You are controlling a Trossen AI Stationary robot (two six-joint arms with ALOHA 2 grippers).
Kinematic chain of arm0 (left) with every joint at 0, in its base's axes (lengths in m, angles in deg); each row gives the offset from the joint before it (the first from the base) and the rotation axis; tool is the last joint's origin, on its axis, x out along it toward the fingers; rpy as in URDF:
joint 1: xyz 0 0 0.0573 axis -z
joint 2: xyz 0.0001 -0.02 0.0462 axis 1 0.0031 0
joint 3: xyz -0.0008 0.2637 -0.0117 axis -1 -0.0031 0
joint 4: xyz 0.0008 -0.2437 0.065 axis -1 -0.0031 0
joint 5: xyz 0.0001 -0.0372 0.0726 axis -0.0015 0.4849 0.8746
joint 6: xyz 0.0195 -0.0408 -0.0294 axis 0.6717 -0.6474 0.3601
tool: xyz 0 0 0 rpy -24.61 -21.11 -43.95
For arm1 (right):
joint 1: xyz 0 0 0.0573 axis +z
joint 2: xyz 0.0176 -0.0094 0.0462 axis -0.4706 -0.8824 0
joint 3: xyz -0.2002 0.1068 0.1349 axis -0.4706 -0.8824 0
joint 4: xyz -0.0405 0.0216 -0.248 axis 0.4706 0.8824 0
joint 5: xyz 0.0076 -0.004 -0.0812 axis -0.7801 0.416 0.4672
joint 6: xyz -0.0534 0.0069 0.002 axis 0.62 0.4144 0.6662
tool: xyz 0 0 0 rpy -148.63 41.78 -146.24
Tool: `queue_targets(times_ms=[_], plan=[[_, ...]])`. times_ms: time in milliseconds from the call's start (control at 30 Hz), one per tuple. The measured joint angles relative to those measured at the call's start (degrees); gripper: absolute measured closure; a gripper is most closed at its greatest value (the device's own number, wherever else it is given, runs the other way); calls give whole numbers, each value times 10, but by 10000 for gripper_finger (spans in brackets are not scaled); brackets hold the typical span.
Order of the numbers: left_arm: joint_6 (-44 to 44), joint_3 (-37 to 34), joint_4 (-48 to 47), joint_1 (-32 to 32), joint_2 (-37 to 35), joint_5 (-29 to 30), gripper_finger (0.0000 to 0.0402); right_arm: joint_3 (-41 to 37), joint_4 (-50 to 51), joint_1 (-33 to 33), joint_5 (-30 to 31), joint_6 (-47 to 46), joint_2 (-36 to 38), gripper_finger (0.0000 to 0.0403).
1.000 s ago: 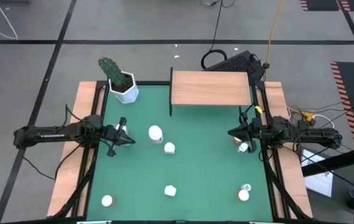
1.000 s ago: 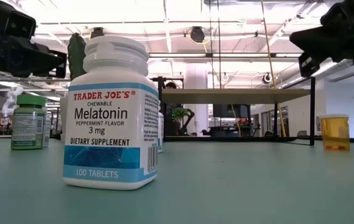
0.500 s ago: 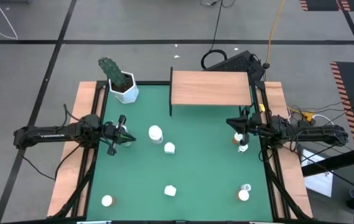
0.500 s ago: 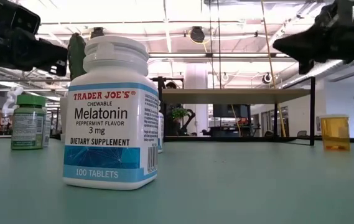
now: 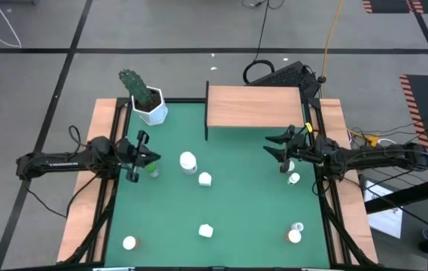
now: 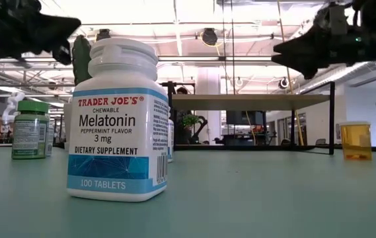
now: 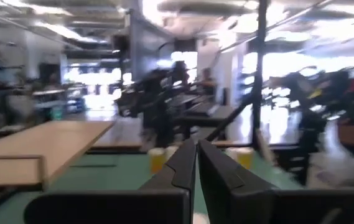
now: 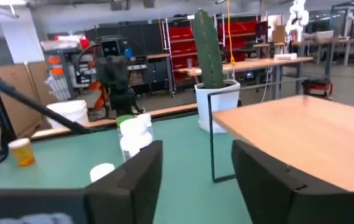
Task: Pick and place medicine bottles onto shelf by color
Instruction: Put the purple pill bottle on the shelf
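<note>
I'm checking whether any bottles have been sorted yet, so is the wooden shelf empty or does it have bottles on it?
Empty. The high view shows the shelf as a bare board, while the bottles stand on the green mat.

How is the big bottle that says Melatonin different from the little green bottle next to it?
In the low view, the Melatonin bottle has a white cap and a white-and-blue label, while the green bottle has a green cap and a green body. The Melatonin bottle stands close to the camera and fills much of the picture; the green bottle stands farther back and looks small. Both stand upright on the green mat, and no gripper touches either.
</note>
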Motion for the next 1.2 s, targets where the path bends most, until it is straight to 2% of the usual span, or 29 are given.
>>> queue_targets(times_ms=[67, 200, 367, 533, 733, 867, 1000, 1200], plan=[[22, 0, 5, 1, 17, 12, 382, 17, 8, 0, -15, 19, -8, 195], [7, 0, 50, 8, 82, 21, 382, 39, 18, 0, -24, 72, -15, 174], [48, 20, 78, 28, 195, 84, 375, 41, 12, -4, -23, 115, -17, 161], [75, 90, 55, 21, 289, 104, 311, 41, 12, -11, -23, 100, -18, 159], [46, 191, -108, 30, 361, 97, 197, 42, -18, -15, -24, 84, -20, 159], [40, 230, -175, 48, 404, 94, 141, 42, -23, -15, -24, 86, -20, 159], [42, 243, -173, 58, 429, 106, 113, 42, -23, -15, -24, 80, -24, 159], [65, 245, -171, 58, 441, 118, 108, 42, -22, -15, -42, 48, -53, 159]])
